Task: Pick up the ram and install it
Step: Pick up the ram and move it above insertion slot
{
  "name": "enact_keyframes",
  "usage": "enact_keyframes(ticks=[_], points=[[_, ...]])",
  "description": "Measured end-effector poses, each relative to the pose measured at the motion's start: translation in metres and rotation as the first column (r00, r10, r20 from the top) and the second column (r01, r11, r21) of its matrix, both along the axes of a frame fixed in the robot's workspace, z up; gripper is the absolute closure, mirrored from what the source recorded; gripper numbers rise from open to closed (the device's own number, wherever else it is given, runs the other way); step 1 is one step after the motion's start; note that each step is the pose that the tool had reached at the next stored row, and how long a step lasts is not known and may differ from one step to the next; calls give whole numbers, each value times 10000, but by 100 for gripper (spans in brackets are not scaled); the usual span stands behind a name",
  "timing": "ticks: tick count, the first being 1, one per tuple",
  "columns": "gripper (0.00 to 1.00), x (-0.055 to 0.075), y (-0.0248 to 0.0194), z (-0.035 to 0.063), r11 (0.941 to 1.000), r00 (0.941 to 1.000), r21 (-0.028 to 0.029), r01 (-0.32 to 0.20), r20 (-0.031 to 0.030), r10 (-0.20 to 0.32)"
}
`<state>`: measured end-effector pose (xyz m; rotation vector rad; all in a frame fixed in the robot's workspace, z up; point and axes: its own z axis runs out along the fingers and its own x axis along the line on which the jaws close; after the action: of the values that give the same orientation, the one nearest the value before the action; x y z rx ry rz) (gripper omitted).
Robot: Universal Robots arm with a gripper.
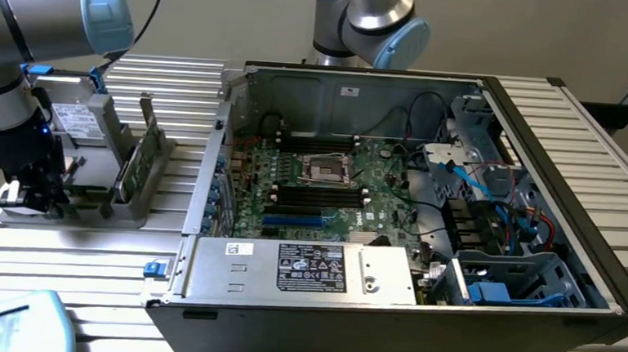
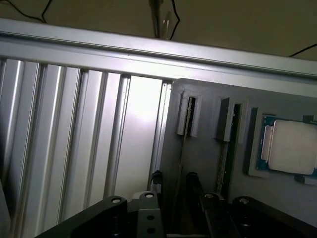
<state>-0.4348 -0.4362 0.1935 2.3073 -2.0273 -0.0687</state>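
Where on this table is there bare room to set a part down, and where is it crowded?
Bare ribbed table lies nearer the camera than the grey holder, at the exterior view's left of the computer case; another strip runs along the case's other side. Crowded: the holder, with the ram and the claw beside it, and the case's cabled interior.

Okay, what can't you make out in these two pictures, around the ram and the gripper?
Ram: wrist view, seen edge-on, so its chips and label are hidden.
Gripper: exterior view, dark against the holder; contact with anything cannot be told.
Processor: wrist view, cut off by the picture's edge.
Motherboard memory slots: exterior view, too small to tell which are free.
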Motion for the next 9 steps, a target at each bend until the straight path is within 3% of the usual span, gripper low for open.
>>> enact_keyframes(ticks=[9], points=[[67,0,2,-8,9999,9999,2,141,3,-141]])
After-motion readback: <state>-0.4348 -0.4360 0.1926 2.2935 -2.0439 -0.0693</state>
